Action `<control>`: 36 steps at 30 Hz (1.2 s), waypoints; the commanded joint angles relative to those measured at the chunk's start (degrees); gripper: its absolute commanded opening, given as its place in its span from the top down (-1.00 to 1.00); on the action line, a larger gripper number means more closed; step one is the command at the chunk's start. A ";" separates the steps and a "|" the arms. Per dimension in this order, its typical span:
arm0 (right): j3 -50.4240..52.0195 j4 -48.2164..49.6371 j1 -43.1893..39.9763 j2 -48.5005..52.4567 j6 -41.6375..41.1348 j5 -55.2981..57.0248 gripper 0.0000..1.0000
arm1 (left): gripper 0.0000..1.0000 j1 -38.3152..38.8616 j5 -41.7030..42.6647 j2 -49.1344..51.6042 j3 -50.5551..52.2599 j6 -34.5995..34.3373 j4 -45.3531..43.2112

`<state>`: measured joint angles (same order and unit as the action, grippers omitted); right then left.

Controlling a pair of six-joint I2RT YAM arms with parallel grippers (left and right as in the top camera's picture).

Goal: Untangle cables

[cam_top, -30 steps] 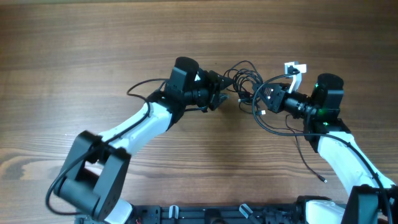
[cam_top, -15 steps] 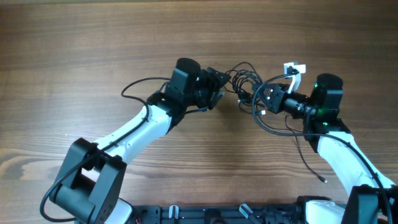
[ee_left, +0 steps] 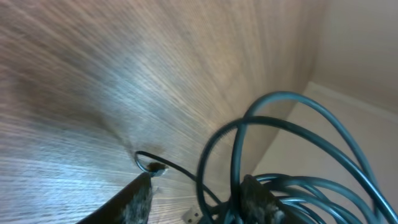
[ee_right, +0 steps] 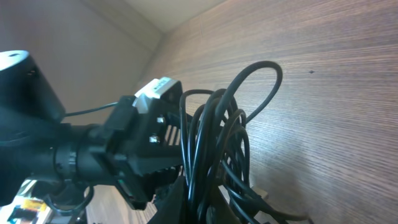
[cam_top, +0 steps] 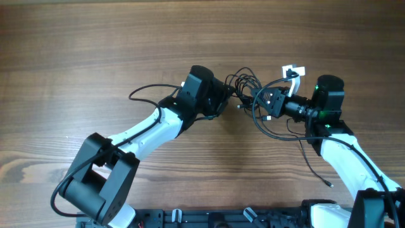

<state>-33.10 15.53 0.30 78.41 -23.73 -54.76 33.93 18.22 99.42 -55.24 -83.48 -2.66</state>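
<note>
Cables: thin black flexible cords [cam_top: 247, 83], several strands looped over one another in a single loose tangle (individual cords cannot be separated by eye).
Location: middle of the brown wood-grain desk [cam_top: 95, 38], between the two arms. One thin strand trails towards the near edge beside the right arm and ends in a small tip [cam_top: 329, 183].
Left gripper: black two-finger unit [cam_top: 225, 96] at the left side of the tangle. In the left wrist view its fingers [ee_left: 140, 198] are released and stand apart, with cord strands running between them (cord loops arch just past one finger).
Right gripper: black two-finger unit [cam_top: 259, 100] at the right side of the tangle. Its fingers are clenched on a bunch of strands that rises from them in the right wrist view.
White piece: small white part fixed to the right gripper; what it is cannot be told.
</note>
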 commanded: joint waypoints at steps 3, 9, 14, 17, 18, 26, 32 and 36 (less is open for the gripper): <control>-0.33 0.48 0.13 -1.29 0.35 -5.44 0.91 | 0.42 -0.46 -2.75 0.68 -0.28 2.54 3.37; -0.33 1.07 0.13 -1.29 -0.70 -7.43 0.91 | 0.43 0.07 -2.69 0.70 -0.28 3.45 3.26; -0.33 3.32 0.13 -1.29 -3.43 -6.47 0.91 | 0.85 1.64 -2.58 0.68 -0.28 7.06 3.13; -0.31 2.62 0.13 -1.27 -3.17 -0.85 0.91 | 0.92 1.97 1.16 0.66 -0.28 14.14 2.71; -0.31 1.60 0.13 -1.27 -2.62 2.93 0.91 | 0.92 1.64 3.52 0.46 -0.28 17.16 1.97; -0.31 -12.24 0.11 -1.27 1.22 27.89 0.91 | 0.92 -11.87 37.05 -7.96 -0.28 28.85 -18.32; -0.31 -12.52 0.13 -1.27 1.11 28.22 0.91 | 0.92 -21.99 44.96 -11.04 -0.28 23.37 -21.86; -0.31 -12.59 0.11 -1.27 1.18 30.23 0.91 | 0.92 -26.75 45.00 -11.04 -0.28 21.05 -22.36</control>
<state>-34.79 4.84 2.39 76.14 -22.57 -34.83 13.89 60.90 91.26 -54.46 -59.66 -22.74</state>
